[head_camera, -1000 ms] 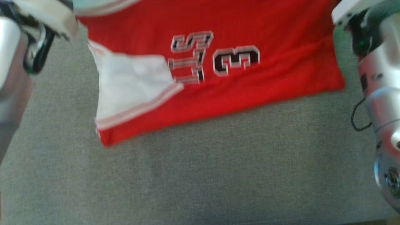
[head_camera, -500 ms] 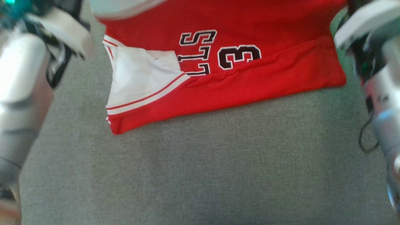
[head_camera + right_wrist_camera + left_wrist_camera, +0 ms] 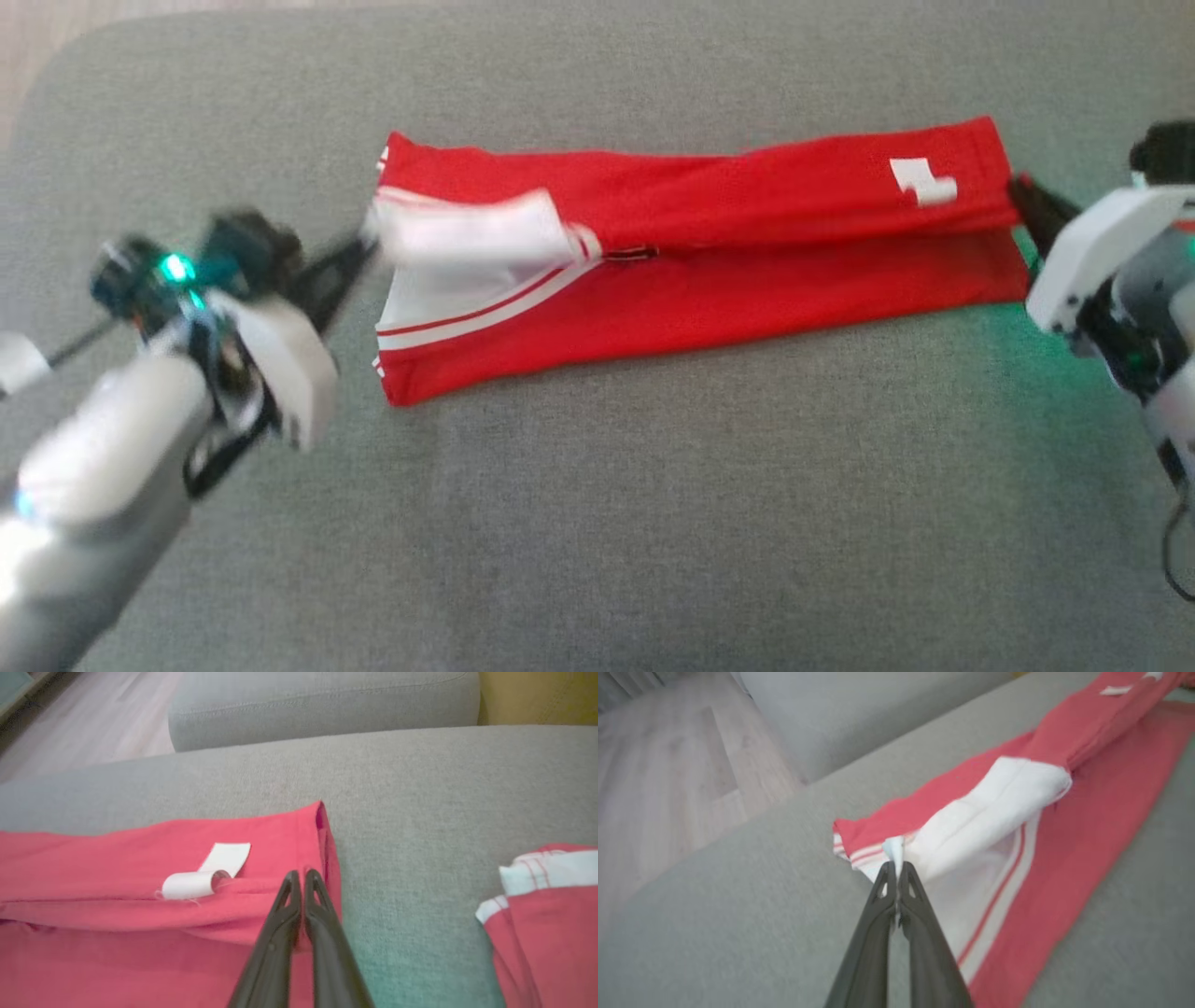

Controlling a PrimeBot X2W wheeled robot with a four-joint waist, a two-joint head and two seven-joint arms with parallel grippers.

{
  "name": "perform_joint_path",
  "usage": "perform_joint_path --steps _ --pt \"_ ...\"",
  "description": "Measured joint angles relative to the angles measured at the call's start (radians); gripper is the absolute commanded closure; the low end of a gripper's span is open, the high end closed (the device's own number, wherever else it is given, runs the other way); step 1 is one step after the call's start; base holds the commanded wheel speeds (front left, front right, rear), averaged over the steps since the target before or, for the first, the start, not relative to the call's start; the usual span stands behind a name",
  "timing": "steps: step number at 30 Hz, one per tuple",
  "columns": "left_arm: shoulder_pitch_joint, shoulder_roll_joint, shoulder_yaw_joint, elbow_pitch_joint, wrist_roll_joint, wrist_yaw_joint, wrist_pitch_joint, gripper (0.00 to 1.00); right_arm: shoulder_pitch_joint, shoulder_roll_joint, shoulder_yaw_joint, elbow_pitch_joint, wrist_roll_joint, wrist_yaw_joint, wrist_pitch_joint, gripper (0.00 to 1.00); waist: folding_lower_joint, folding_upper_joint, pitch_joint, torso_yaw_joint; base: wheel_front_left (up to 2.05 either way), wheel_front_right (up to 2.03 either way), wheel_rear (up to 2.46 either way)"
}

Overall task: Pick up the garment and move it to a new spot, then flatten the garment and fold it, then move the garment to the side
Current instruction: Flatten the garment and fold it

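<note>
The red jersey (image 3: 747, 271) lies folded lengthwise into a long band across the far half of the grey cushion (image 3: 597, 523), running left to right. A white, red-striped panel (image 3: 448, 289) shows at its left end, and a small white label (image 3: 922, 182) near its right end.

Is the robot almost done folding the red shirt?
About halfway. The red shirt lies on the grey cushion with one long fold made. The left gripper and right gripper each pinch an end of it. Left to do: let go, perhaps fold again, then move it aside.
</note>
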Motion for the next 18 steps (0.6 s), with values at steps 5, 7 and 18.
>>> perform_joint_path --steps 5,7,18 --pt "0.048 0.061 -0.050 -0.113 -0.045 0.000 0.090 1.00 0.015 -0.057 0.084 -0.009 0.003 0.000 0.047 1.00 0.0000 0.0000 -0.008 0.007 0.00 0.00 0.00" --pt "0.049 0.072 -0.056 -0.136 -0.046 0.000 0.110 1.00 0.015 -0.065 0.101 -0.009 0.014 0.000 0.058 1.00 0.0002 0.0000 -0.006 0.008 0.00 0.00 0.00" --pt "0.064 0.093 -0.099 -0.187 -0.033 0.020 0.163 1.00 0.013 -0.076 0.167 -0.009 0.070 0.000 0.114 1.00 0.0003 0.0000 0.008 -0.002 0.00 0.00 0.00"
